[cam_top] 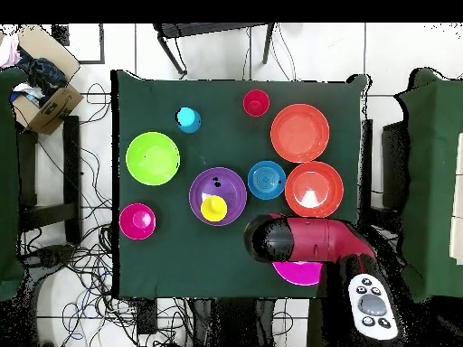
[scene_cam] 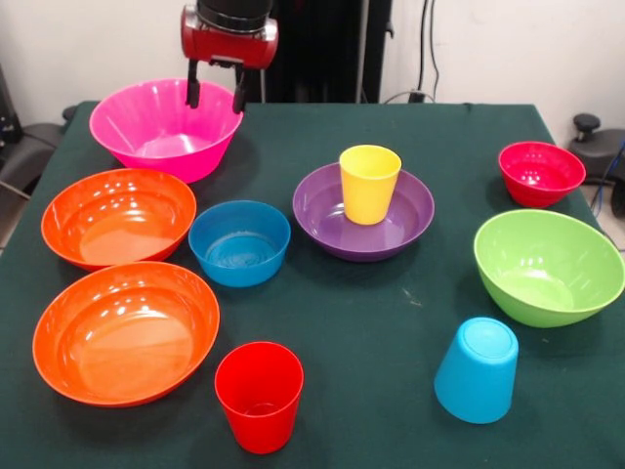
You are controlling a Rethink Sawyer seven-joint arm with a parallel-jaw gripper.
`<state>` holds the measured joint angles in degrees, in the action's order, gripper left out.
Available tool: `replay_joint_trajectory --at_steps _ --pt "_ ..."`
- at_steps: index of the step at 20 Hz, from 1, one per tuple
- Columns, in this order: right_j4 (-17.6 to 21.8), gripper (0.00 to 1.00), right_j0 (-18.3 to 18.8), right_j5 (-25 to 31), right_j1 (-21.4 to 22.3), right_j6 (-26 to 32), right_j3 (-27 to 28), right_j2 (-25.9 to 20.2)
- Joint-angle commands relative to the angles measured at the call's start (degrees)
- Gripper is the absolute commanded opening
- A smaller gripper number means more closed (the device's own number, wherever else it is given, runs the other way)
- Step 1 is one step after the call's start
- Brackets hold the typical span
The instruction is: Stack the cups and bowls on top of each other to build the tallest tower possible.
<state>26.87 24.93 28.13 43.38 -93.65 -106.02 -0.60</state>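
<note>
My gripper (scene_cam: 217,95) hangs open and empty over the right rim of the magenta bowl (scene_cam: 146,127), which the arm mostly hides in the overhead view (cam_top: 299,274). Two orange bowls (scene_cam: 117,215) (scene_cam: 125,330) sit in front of it, with a small blue bowl (scene_cam: 239,242) beside them. The yellow cup (scene_cam: 369,183) stands upright inside the purple bowl (scene_cam: 317,210); nothing else is stacked. To the right lie the crimson bowl (scene_cam: 541,173) and the lime green bowl (scene_cam: 549,266). The light blue cup (scene_cam: 477,369) rests upside down, and the red cup (scene_cam: 259,396) stands upright near the front edge.
Everything sits on a dark green table (scene_cam: 391,322). In the overhead view the red arm (cam_top: 298,239) reaches over the table's lower right part. A cardboard box (cam_top: 45,101) sits off the table at the upper left.
</note>
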Motion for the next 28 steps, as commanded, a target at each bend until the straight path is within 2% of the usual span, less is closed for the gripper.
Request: replay_joint_trajectory --at_steps 1,28 --pt "-1.4 1.0 0.6 -0.1 -1.9 -3.1 0.1 -4.8" --pt "-4.3 1.0 3.1 -2.0 -2.1 -3.5 -2.1 -7.8"
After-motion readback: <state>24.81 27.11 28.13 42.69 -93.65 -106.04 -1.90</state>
